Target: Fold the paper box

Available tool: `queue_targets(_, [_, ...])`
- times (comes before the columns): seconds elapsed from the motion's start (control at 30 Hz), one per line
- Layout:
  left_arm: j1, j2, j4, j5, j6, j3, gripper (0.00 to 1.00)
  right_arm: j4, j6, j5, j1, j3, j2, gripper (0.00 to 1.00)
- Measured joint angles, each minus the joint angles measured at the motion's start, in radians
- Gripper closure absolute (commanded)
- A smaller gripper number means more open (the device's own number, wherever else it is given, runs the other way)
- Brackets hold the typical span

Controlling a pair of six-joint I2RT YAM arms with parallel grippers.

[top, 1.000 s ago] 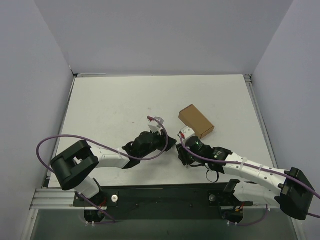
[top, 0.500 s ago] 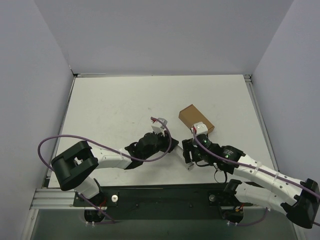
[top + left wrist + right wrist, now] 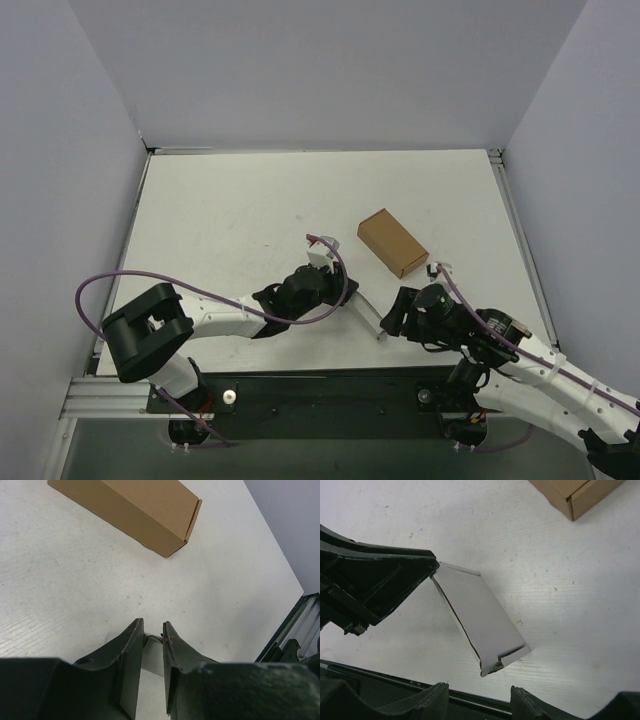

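**Left gripper point(image 3: 153, 626) clamped on paper box point(image 3: 480, 615)**

On the table point(image 3: 230, 210), beyond its tips, the brown box point(image 3: 393, 243) is seen. One end of the paper box, apparently partly folded, is pinched between its narrow jaws. The right gripper point(image 3: 479, 687), just beside, is spread and empty.

In the left wrist view the paper box point(image 3: 152, 666) showed only as a pale sliver between the fingers of the left gripper point(image 3: 153, 626). The rest lay hidden beneath them, and the brown box point(image 3: 135, 510) ran off the top edge. From the right wrist, the end of the paper box pinched by that gripper was covered. The left edge cut that gripper's body, and the right gripper point(image 3: 479, 689) showed just two fingertips above the bottom edge. From above, the paper box was too small and pale against the tabletop point(image 3: 220, 210) to make out tabs or folds.
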Motion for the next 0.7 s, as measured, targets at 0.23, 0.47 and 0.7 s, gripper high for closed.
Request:
queue_targets(0.23, [-0.006, 0.0, -0.007, -0.013, 0.001, 0.004, 0.7, 0.128, 0.15, -0.01, 0.09, -0.149, -0.021, 0.5])
queue_targets(0.47, [-0.008, 0.0, -0.008, -0.019, 0.002, 0.004, 0.7, 0.237, 0.208, 0.047, 0.145, -0.198, -0.006, 0.55])
queue_targets(0.7, [-0.009, -0.001, -0.008, -0.021, 0.003, 0.004, 0.7, 0.255, 0.211, 0.09, 0.156, -0.198, -0.006, 0.57])
